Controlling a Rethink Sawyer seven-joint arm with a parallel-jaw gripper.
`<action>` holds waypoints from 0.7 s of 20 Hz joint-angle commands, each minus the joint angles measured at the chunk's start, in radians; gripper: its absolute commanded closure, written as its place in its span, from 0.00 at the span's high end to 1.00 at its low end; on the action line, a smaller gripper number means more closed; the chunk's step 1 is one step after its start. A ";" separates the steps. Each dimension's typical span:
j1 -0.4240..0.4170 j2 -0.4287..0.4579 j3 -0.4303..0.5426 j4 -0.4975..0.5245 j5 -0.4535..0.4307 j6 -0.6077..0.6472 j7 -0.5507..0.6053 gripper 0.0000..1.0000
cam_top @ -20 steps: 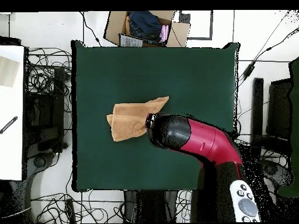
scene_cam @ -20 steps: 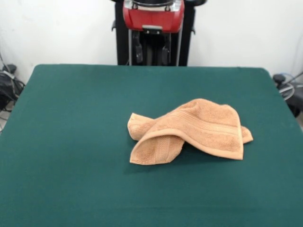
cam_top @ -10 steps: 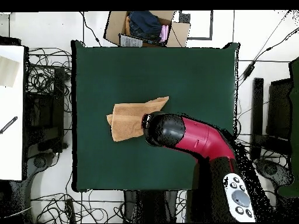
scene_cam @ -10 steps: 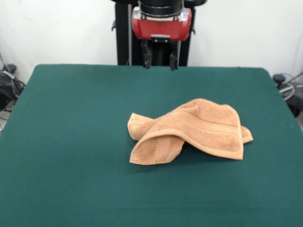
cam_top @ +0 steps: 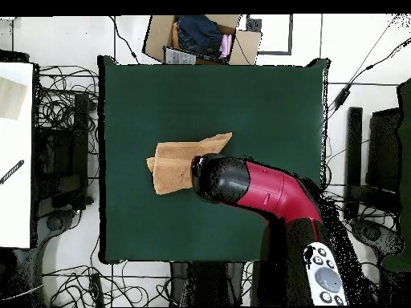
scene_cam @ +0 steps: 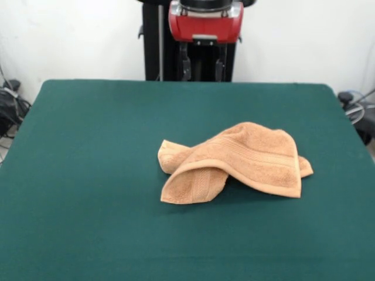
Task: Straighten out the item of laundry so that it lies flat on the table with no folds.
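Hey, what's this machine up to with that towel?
A red robot arm hangs above an orange-tan towel lying crumpled and folded over itself on a green table. Its pincer is open, high up and not touching the towel. The flattening isn't done.

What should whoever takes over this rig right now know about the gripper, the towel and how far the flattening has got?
Gripper: open and empty, held high above the table's middle, not touching the towel.
Towel: near the middle of the green table, crumpled, one ribbed edge folded over the front and a hump in the middle. In the overhead view the arm covers one end of it.
Done: nothing visible yet; the towel is not flat.
Left: probably lower onto a folded corner, grasp it, pull it outward, then smooth out the remaining folds.
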 commanded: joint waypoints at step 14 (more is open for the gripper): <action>0.004 -0.111 0.051 0.091 -0.096 0.052 -0.029 1.00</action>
